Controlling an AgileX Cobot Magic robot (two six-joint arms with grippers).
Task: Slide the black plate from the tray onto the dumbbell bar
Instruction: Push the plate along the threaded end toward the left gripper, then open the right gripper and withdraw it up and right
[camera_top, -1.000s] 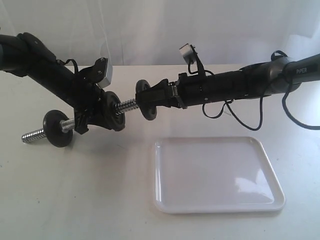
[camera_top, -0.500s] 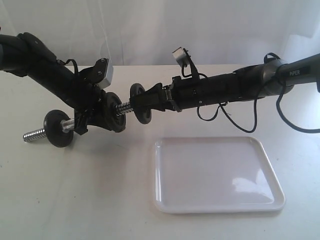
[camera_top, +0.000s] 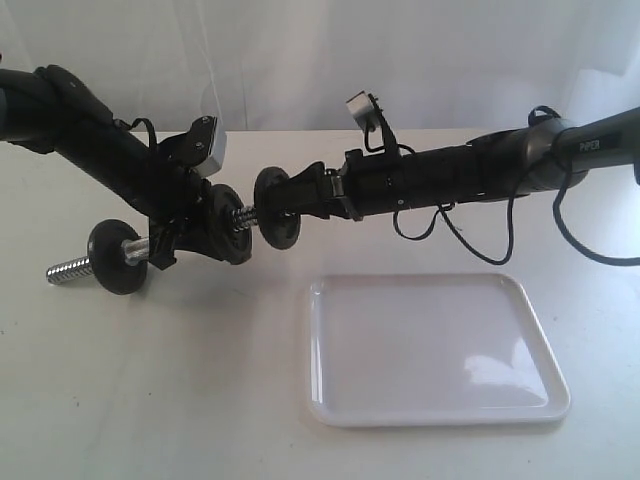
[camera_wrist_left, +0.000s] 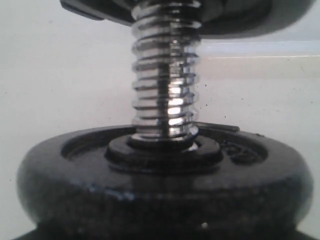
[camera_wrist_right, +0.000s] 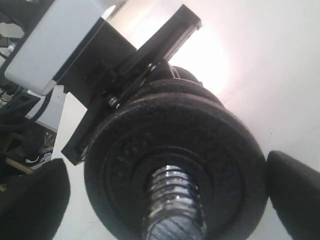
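The black plate (camera_top: 284, 233) is a flat, matte-black round disc with a raised rim and a central hole. In the exterior view you see it almost edge-on, up in the air and well clear of the tray (camera_top: 430, 345). Your right gripper (camera_top: 281, 207) has its jaws wide open around the plate's rim, with one finger (camera_wrist_right: 295, 195) on each side. The threaded end of the dumbbell bar (camera_top: 68, 269) comes through the hole, midway between the jaws. A short stretch of bare thread separates the plate from a second black disc (camera_top: 228, 225). Your left gripper (camera_top: 180, 238) grasps the bar between that disc and a third disc (camera_top: 122, 258), holding it tilted above the counter (camera_top: 150, 400). The glossy white tray lies flat on the counter.
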